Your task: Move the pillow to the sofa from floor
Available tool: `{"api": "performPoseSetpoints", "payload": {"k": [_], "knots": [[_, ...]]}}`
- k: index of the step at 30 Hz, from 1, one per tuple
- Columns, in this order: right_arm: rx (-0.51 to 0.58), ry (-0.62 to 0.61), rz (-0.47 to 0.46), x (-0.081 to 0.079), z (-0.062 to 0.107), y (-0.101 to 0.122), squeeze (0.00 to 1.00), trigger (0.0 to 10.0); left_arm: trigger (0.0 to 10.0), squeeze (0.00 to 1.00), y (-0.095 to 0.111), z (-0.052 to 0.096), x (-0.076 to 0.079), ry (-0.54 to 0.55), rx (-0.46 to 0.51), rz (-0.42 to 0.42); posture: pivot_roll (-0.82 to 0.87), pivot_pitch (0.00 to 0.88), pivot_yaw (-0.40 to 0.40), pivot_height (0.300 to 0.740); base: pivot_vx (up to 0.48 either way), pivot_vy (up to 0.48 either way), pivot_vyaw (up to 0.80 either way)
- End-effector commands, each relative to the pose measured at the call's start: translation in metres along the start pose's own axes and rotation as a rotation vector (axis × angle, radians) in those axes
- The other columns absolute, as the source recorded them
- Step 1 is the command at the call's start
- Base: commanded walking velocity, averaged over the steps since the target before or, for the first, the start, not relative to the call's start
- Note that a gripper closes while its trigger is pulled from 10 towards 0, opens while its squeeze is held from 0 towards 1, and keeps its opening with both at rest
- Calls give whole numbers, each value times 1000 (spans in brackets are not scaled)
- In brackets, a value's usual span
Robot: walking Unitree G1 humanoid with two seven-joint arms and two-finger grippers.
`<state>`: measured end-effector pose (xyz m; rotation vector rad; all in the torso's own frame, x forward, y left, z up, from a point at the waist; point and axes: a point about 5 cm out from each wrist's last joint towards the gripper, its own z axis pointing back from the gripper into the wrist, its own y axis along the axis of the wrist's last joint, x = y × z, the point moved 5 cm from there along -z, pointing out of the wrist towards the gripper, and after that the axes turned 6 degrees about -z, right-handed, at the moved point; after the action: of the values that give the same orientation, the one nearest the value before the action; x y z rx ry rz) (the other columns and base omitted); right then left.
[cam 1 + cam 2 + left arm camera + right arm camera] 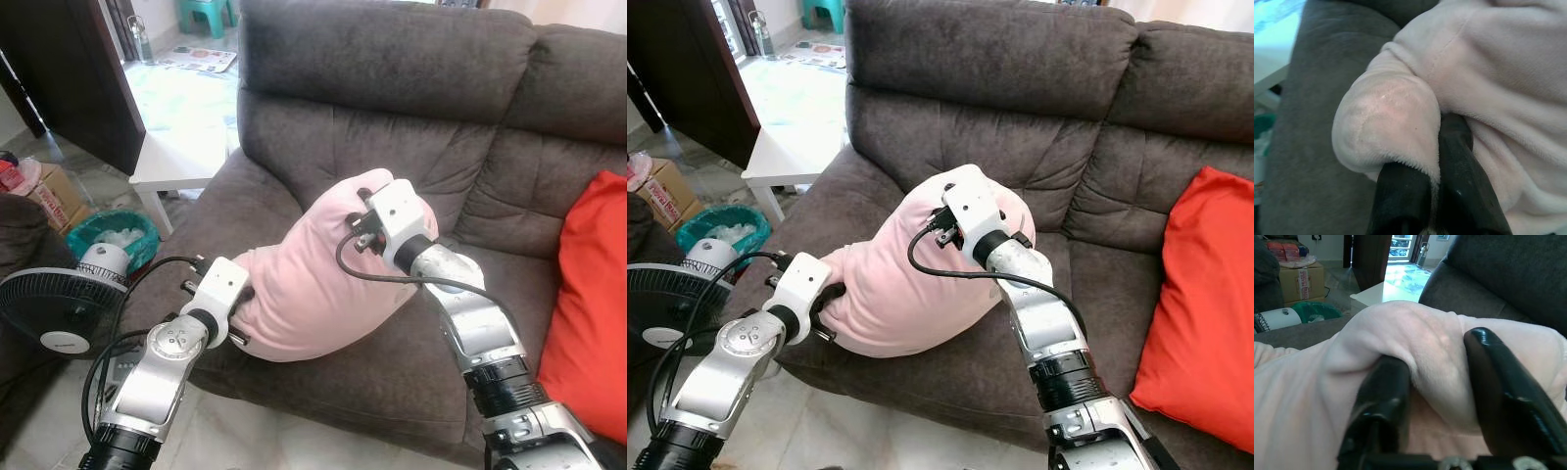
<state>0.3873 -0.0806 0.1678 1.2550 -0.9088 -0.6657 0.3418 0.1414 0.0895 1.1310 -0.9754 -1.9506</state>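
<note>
A dark grey-brown sofa [411, 108] spreads behind and beneath both grippers, its seat cushion carrying the load between them. A red cushion [588, 304] leans against the backrest well out beyond the right gripper. Well apart from the left gripper, on its outer side, a white low table [181, 157] stands on the tiled floor [191, 93], with a black fan [59, 304] near that arm's elbow and a green basket [113, 233] just beyond the fan. A cardboard box [54, 196] sits farther off beside the basket.

The pale pink pillow [313, 274] lies on the sofa seat, slung between the two grippers and bulging at its middle. The right gripper [1437, 382] is clenched on a fold of the pillow at its upper end, close to the backrest, the plush bunched between the two black fingers [1503, 387]. The left gripper [1435, 171] is clamped on the pillow's lower corner at the front edge of the seat, a rounded lobe of fabric swelling out just past its fingertips. A black cable [392, 274] loops from the right wrist across the pillow's surface.
</note>
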Motion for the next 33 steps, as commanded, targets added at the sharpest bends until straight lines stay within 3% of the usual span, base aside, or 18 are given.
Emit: {"api": "performPoseSetpoints", "payload": {"k": [1,6,7,10,14,15,16,17,33], "knots": [[46,63,10,-17,-3,14,1000,10000,10000,0,16,-3,-8,32,45,-21,124,67,-63,740,0,0,0],[53,41,15,-13,-2,14,1000,10000,10000,0,8,-3,-11,59,4,-11,125,69,-64,740,0,0,0],[57,29,10,-11,-2,15,925,10000,10000,0,5,-4,-10,60,-6,-17,125,69,-64,740,0,0,0],[65,11,-6,-7,-3,17,1000,10000,10000,0,2,-4,-8,58,-18,-16,124,70,-64,740,0,0,0],[63,-9,10,-3,-2,18,1000,10000,10000,0,0,-5,-7,67,-28,-13,122,70,-64,740,0,0,0],[62,-15,16,-1,-2,18,831,10000,10000,0,-2,-6,-9,80,-40,-8,121,70,-64,740,0,0,0],[62,-15,16,-1,-2,18,831,10000,10000,0,-2,-6,-9,80,-40,-8,121,70,-64,740,0,0,0],[57,-23,28,1,-1,17,0,10000,10000,0,-5,-6,-11,95,-56,-7,120,69,-64,740,0,0,0],[-10,-244,66,53,11,5,0,10000,10000,0,-29,-3,-31,238,-172,50,115,68,-62,740,0,0,0]]}}
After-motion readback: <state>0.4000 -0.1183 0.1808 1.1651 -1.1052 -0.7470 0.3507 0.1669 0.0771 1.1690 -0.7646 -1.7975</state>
